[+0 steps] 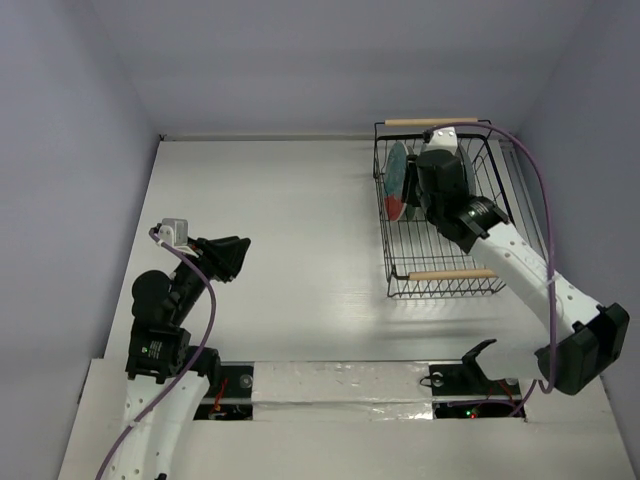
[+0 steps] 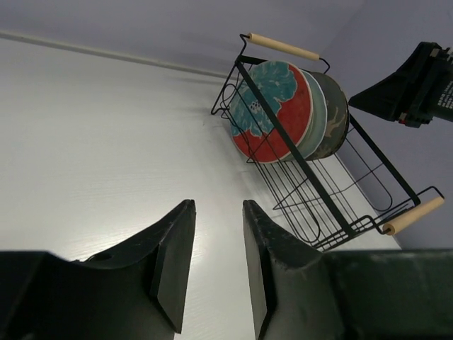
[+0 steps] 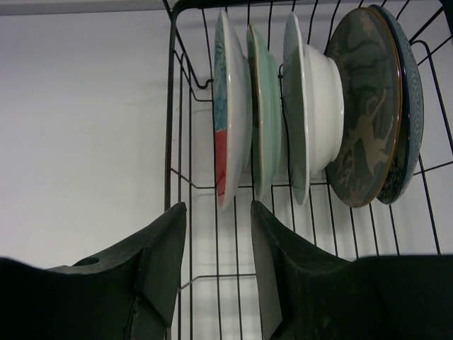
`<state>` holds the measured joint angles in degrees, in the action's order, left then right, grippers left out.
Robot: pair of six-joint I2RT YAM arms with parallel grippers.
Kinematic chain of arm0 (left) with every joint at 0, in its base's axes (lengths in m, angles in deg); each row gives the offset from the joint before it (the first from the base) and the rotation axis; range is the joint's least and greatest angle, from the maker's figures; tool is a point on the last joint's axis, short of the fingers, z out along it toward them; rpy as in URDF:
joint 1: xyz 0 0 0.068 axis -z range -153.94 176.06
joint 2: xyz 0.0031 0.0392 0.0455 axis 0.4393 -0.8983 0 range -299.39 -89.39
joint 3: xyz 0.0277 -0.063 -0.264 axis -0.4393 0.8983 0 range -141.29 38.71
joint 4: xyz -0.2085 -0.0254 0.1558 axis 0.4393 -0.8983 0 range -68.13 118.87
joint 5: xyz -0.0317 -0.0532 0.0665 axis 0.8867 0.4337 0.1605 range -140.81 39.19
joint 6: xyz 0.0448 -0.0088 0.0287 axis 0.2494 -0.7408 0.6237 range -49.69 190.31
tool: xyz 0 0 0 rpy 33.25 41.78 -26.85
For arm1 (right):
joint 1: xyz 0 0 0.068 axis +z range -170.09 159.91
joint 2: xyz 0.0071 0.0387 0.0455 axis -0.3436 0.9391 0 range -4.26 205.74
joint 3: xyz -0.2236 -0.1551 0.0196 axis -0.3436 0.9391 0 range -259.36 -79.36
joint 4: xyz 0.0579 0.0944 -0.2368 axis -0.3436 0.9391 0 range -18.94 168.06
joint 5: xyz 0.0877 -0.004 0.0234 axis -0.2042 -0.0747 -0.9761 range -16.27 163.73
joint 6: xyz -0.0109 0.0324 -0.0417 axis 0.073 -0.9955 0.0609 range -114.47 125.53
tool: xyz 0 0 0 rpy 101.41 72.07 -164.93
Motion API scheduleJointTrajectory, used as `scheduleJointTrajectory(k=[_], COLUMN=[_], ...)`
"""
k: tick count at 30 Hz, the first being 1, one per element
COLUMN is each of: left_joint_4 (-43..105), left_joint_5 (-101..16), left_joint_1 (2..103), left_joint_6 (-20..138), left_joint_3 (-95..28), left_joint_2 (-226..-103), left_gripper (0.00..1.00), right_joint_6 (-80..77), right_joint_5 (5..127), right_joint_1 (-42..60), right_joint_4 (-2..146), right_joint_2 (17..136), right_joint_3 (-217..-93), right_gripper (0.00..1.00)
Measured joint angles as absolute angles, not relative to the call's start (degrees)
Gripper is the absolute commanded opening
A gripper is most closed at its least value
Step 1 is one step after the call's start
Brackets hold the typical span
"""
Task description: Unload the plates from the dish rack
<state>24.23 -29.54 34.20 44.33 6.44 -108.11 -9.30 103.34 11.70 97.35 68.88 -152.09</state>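
Note:
The black wire dish rack (image 1: 452, 273) stands at the back right, several plates upright on edge in its far end. In the right wrist view they run left to right: red with teal centre (image 3: 225, 120), pale green (image 3: 263, 106), white (image 3: 322, 99), grey deer (image 3: 364, 113), blue patterned (image 3: 412, 106). My right gripper (image 3: 218, 207) is open and empty above the rack (image 3: 170, 127), higher than the plates; it shows from above (image 1: 422, 190). My left gripper (image 2: 218, 205) is open and empty, low over the table, well left of the rack (image 2: 297, 157) and red plate (image 2: 272, 113).
White walls close the table at the back and both sides. The rack's two wooden handles (image 1: 430, 122) lie at its far and near ends. The right arm (image 1: 520, 265) and its purple cable (image 1: 540, 190) cross the rack's right side.

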Motion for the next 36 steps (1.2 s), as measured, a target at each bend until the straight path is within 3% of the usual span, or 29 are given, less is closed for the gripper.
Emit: scheduleJointTrajectory(k=[9,19,32,36], left_joint_4=[24.23,24.23,24.23,24.23], left_joint_5=[-29.62,-29.56,-29.54,-29.54], left_joint_1=[34.20,34.20,34.20,34.20], left_joint_6=[44.31,44.31,44.31,44.31], left_joint_3=[6.44,6.44,6.44,6.44], left_joint_2=[-108.11,-108.11,-108.09,-107.89], left_gripper=[0.39,0.39,0.40,0.40], right_joint_6=[-8.58,-7.42,-5.98,-5.61], right_joint_5=[103.67,103.27,106.46,108.15], right_joint_1=[8.70,6.12,5.75,5.75], right_joint_4=[97.19,96.38,96.34,96.32], right_joint_2=[78.28,86.41,93.53,95.02], right_joint_3=[-157.51,-162.16,-165.62,-165.90], right_gripper=[0.46,0.36,0.40,0.35])
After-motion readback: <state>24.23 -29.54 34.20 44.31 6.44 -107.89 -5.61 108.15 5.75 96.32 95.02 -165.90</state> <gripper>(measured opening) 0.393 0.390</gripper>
